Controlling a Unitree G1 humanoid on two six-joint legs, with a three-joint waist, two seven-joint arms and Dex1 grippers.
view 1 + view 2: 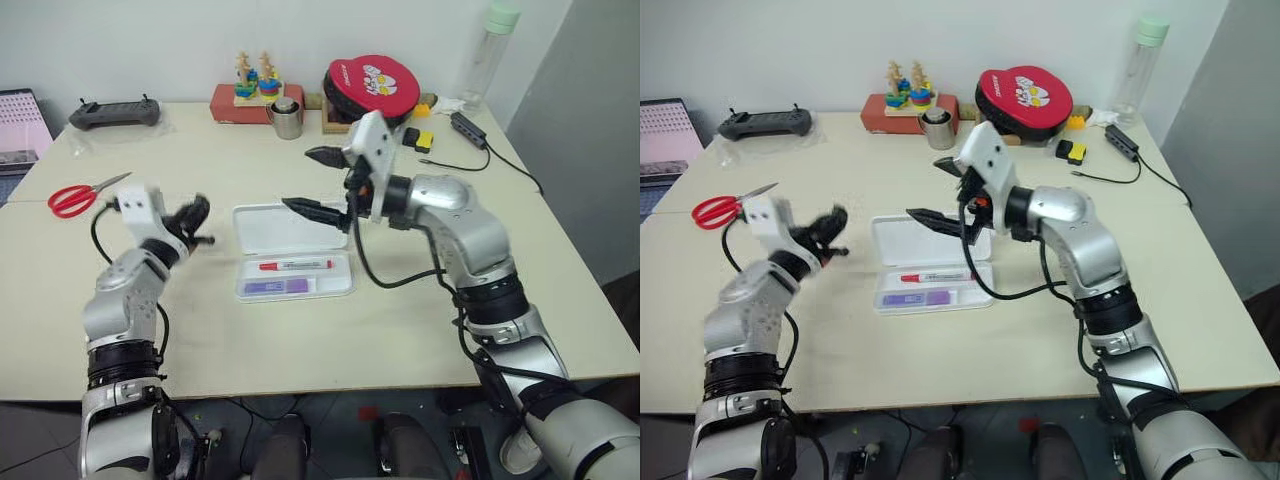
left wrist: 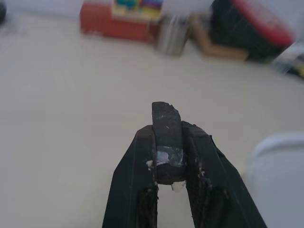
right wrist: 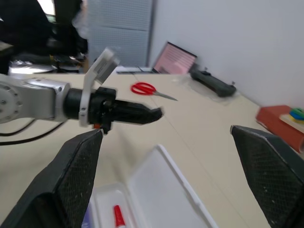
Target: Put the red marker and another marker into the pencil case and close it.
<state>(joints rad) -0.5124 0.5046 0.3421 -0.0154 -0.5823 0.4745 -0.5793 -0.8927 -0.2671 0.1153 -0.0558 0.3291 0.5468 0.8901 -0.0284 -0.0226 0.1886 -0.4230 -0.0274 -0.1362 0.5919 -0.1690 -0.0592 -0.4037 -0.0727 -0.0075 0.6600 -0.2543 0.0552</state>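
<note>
Lying open on the table [image 1: 300, 350], the pencil case [image 1: 340, 288] held the red marker [image 1: 296, 265] in its tray, with another marker [image 1: 274, 287] — the flat purple one — just beside it on the near side; the lid [image 1: 270, 228] lay flat behind. Off to the case's left, the left gripper [image 1: 200, 225] hung above the tabletop, its fingers pinched on a small black cylinder [image 2: 167, 137]. Over the lid, the right gripper [image 1: 315, 182] pointed left — fingers spread wide, holding nothing. Red scissors [image 1: 80, 196] lay farther left.
</note>
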